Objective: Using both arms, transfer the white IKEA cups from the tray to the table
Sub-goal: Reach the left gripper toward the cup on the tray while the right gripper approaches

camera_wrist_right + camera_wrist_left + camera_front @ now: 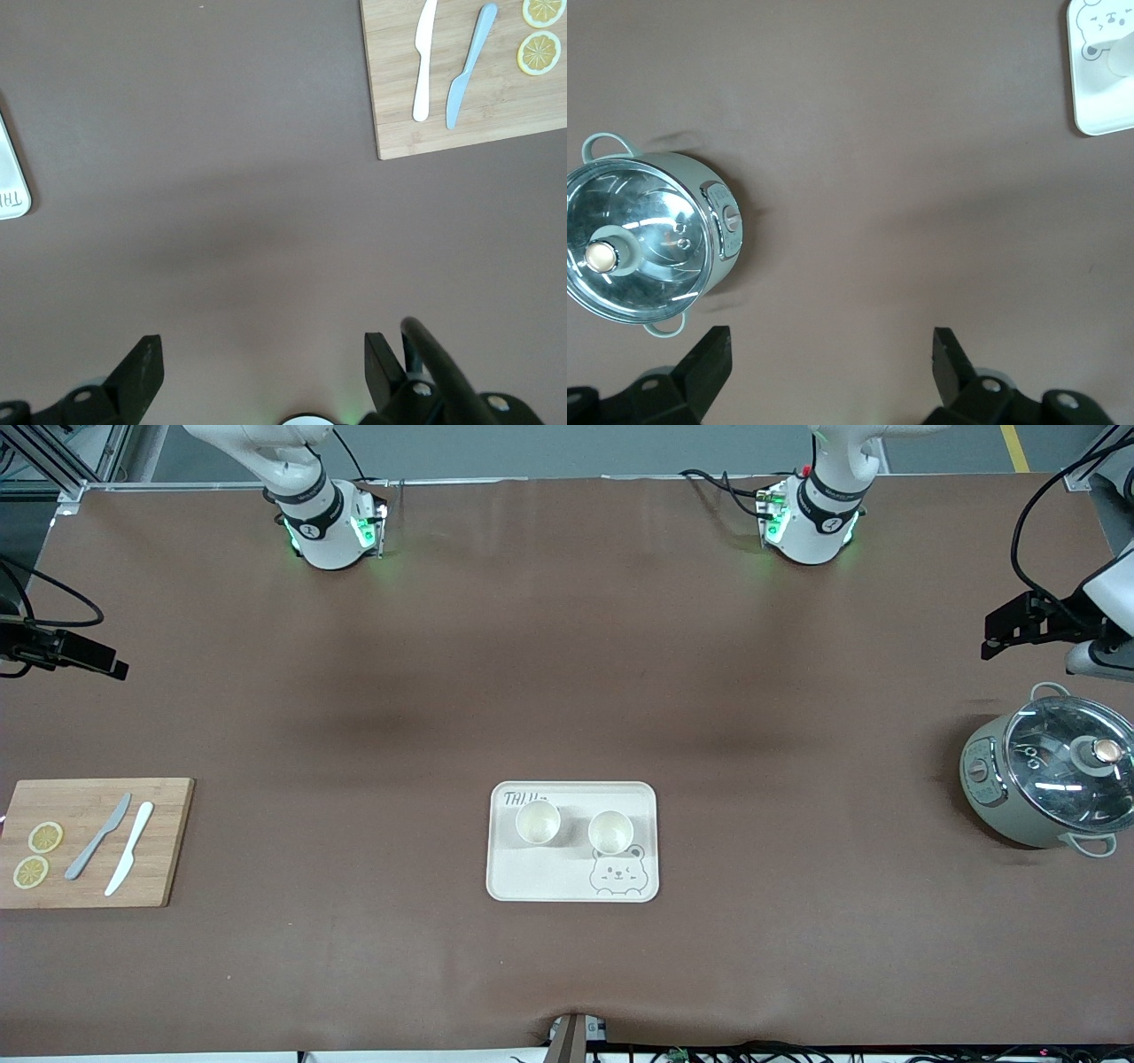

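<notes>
Both grippers are up and out at the sides, so you can see each arm waits. From the front camera, your left gripper (1005,638) hangs over the tabletop (567,691) by the pot (1045,779). Your right gripper (97,662) hangs over the tabletop by the cutting board (168,841). Two white cups (537,821) (610,832) stand side by side on the tray (532,877), close but not touching.

From the left wrist camera, your left gripper (833,354) has its fingers (709,359) wide apart, holding nothing, and you see the pot (651,239) and a tray corner (1090,115).

From the right wrist camera, your right gripper (264,359) is spread wide too, with nothing in it.
</notes>
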`<state>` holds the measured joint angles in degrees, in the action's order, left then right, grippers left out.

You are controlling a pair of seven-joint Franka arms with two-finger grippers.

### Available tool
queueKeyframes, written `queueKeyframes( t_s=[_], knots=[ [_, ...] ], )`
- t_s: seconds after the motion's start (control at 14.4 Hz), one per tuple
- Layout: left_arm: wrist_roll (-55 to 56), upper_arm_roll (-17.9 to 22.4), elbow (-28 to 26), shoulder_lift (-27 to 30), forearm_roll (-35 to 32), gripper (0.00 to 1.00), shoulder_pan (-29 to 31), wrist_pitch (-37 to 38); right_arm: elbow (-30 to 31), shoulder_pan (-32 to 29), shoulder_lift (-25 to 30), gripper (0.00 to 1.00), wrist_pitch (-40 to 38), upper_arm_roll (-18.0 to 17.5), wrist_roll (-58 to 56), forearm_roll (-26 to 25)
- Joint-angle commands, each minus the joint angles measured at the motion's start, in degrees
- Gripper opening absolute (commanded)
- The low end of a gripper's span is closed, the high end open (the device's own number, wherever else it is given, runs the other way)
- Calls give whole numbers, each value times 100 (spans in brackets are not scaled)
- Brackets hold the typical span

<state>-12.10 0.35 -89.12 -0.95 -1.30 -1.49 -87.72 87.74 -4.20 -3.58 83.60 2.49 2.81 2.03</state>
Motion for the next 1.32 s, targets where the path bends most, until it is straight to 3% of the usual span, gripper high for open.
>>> queueKeyframes(
  t_s=[0.0,0.42,0.69,0.9,1.25],
  knots=[
    [6,1,35,-1,-134,100,-17,27,156,-10,138,100,69,-21,-17,17],
    [399,-61,52,-343,-54,100,-140,-148,217,-2,138,100,95,-21,-17,17],
    [2146,-158,1632,-1853,-99,100,-912,-17,226,51,138,100,95,-21,-8,17],
    [3062,-158,1933,-2452,-90,100,-1466,-288,235,51,138,100,95,-21,-8,17],
    [4048,-123,1960,-3033,-98,100,-2205,-1105,287,69,138,100,130,-21,-8,25]
  ],
)
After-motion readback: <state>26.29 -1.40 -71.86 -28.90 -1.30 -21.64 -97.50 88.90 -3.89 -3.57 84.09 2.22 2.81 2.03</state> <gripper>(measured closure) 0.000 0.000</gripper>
